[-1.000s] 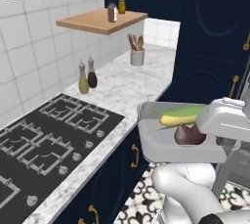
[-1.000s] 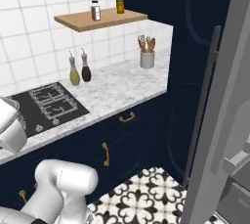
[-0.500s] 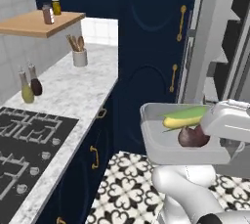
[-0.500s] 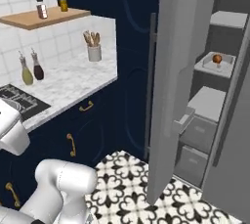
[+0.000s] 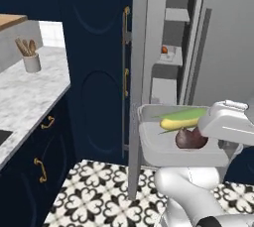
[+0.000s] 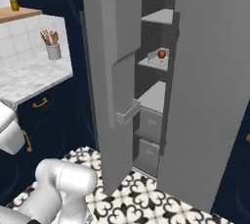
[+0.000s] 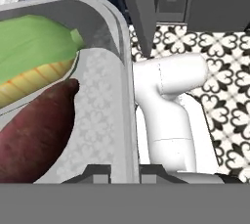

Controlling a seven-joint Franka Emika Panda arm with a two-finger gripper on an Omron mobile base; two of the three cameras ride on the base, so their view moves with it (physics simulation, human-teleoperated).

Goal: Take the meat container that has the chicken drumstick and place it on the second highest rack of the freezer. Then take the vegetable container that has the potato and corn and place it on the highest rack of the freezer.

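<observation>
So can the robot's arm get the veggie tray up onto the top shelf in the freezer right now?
Probably not yet. The gripper is shut on the vegetable container, but the freezer stands apart ahead, and its half-open door partly blocks the way to the highest rack.

Simulated kitchen interior. Glossy navy cabinets (image 5: 96, 62) with brass handles (image 5: 127, 80) line the back wall. A white-grey marble counter (image 5: 27, 97) carries a white utensil cup (image 5: 31, 62) of wooden tools. A wooden wall shelf (image 6: 19, 14) hangs above white tiles. Black-and-white patterned floor tiles (image 5: 94, 191) run beneath.
</observation>
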